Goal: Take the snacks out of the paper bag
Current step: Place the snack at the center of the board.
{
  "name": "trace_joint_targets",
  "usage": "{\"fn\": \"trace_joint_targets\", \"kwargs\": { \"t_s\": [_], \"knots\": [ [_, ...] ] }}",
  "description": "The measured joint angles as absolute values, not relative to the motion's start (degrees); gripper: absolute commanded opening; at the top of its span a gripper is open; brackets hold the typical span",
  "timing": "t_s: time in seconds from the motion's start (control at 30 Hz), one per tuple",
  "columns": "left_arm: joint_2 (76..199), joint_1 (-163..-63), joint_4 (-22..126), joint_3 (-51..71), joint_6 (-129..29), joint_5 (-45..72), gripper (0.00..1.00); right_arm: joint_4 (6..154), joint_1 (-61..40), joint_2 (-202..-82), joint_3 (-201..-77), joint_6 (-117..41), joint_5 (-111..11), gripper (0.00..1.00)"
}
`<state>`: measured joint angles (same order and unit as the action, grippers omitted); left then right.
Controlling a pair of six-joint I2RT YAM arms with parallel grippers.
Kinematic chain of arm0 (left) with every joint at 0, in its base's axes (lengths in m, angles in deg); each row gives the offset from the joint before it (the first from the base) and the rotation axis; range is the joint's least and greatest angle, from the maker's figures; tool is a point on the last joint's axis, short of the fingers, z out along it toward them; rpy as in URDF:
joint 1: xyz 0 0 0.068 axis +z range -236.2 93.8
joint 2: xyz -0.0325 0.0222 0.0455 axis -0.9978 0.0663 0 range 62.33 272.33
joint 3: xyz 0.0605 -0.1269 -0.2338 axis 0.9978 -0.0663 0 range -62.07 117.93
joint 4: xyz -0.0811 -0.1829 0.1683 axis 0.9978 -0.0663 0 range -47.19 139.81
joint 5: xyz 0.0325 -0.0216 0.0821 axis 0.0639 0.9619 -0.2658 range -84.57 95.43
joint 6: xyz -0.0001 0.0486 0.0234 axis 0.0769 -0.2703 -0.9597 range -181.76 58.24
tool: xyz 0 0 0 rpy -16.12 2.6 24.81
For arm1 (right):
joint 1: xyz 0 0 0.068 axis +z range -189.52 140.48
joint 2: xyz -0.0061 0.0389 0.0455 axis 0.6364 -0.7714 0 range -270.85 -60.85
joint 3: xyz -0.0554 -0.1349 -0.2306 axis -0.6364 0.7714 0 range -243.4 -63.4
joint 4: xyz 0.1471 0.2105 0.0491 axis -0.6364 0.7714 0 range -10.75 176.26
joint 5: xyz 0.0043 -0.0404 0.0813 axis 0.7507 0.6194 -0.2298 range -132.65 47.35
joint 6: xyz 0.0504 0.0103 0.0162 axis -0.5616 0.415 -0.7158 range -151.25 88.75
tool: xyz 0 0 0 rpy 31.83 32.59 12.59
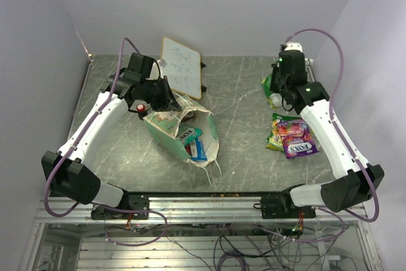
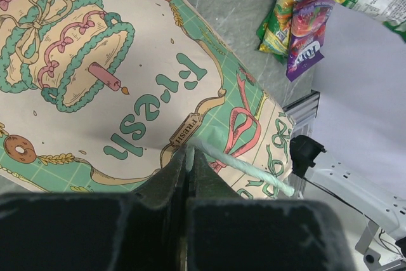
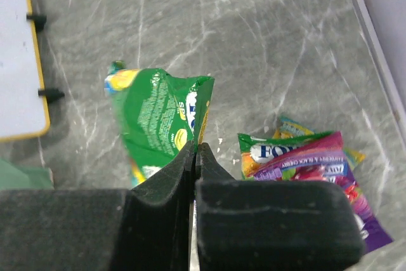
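Observation:
The paper bag (image 1: pixel 166 125) lies tilted at centre left, its mouth open toward the near edge, with a teal and a blue snack packet (image 1: pixel 192 142) inside. My left gripper (image 1: pixel 157 101) is shut on the bag's string handle (image 2: pixel 244 167); in the left wrist view the gripper (image 2: pixel 189 151) is above the printed bag side (image 2: pixel 127 80). My right gripper (image 1: pixel 280 85) is shut on a green snack packet (image 1: pixel 271 90), held above the table at far right; in the right wrist view the gripper (image 3: pixel 195 148) pinches the packet's (image 3: pixel 155 115) edge. Other snacks (image 1: pixel 293 136) lie piled at right.
A white wood-framed board (image 1: pixel 183 68) stands behind the bag and shows at the left of the right wrist view (image 3: pixel 19 61). The snack pile also shows in the right wrist view (image 3: pixel 304 157).

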<state>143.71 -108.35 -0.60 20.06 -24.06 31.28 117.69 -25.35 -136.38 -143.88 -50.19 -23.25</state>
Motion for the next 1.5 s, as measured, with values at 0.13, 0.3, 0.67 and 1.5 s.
{"fn": "trace_joint_targets", "kwargs": {
  "t_s": [0.13,0.3,0.67,1.5],
  "knots": [
    [143.7,-109.6,-0.6,20.1,-24.1,31.5,0.07,116.9,-31.9,-132.4,-139.8,-57.8,-26.2,0.0],
    [143.7,-111.1,-0.6,20.1,-24.6,31.6,0.07,114.2,-39.6,-127.5,-131.6,-63.8,-31.3,0.0],
    [144.5,-112.5,-1.5,21.7,-25.9,31.4,0.07,106.9,-58.9,-122.3,-105.2,-71.9,-40.5,0.0],
    [146.2,-112.9,-4.1,24.6,-27.1,29.6,0.07,111.7,-59.3,-123.7,-110.0,-64.6,-40.0,0.46]
  ]
}}
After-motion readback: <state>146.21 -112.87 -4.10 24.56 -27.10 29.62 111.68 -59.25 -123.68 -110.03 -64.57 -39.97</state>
